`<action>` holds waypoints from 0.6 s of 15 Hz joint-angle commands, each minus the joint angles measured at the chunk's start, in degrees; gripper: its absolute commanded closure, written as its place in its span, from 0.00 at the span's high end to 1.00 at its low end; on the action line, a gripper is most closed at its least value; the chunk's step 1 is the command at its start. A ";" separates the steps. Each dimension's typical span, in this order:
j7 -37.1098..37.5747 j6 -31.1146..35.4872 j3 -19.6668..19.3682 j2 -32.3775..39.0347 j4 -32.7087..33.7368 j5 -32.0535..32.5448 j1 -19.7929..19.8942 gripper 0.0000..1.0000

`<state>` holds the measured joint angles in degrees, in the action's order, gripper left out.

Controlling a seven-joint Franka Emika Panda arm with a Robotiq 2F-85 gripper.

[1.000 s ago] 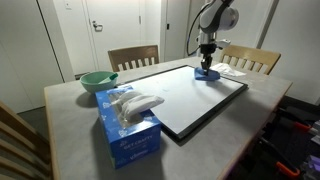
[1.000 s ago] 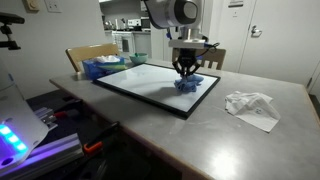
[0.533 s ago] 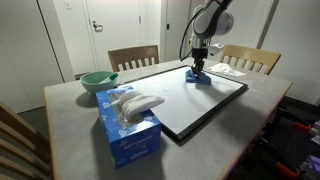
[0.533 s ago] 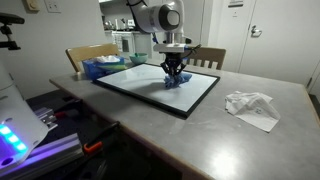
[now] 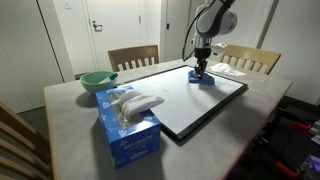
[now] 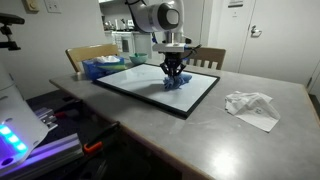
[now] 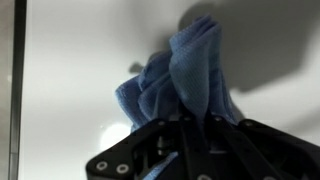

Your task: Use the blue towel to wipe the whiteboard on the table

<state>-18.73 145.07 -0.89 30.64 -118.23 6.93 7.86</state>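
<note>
The whiteboard [image 5: 185,100] with a black frame lies flat on the grey table [image 5: 70,130]; it also shows in an exterior view [image 6: 150,88]. The blue towel [image 5: 205,75] is bunched on the board near its far edge, also seen in an exterior view [image 6: 176,82] and filling the wrist view [image 7: 185,75]. My gripper [image 5: 201,67] points straight down and is shut on the towel, pressing it onto the board. It also shows in an exterior view [image 6: 174,72] and in the wrist view [image 7: 190,125].
A blue tissue box [image 5: 127,125] stands at the board's near corner. A green bowl [image 5: 98,80] sits beside it. Crumpled white paper [image 6: 252,106] lies on the table past the board. Wooden chairs [image 5: 133,57] stand around the table.
My gripper slid the towel across the board, away from the edge near the crumpled paper, between one second and half a second ago. It is still moving now.
</note>
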 commanded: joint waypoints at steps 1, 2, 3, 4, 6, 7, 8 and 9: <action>-1.58 -0.75 2.76 2.71 2.62 -0.14 -1.41 0.02; -2.11 -0.76 3.61 3.48 3.35 -0.09 -1.90 0.02; -2.48 -1.46 4.41 4.27 4.44 0.18 -2.71 0.02; -2.90 -1.98 5.18 4.82 5.27 0.16 -3.31 0.02; -2.45 -4.28 6.03 5.66 7.26 0.22 -5.04 0.02; -2.05 -5.73 6.47 6.10 8.38 0.05 -5.91 0.02; -1.79 -6.93 6.80 6.60 9.39 -0.07 -6.71 0.02; -1.25 -8.07 6.81 7.01 10.29 0.26 -7.70 0.02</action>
<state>-20.39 140.42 5.11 34.08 -112.05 6.95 2.17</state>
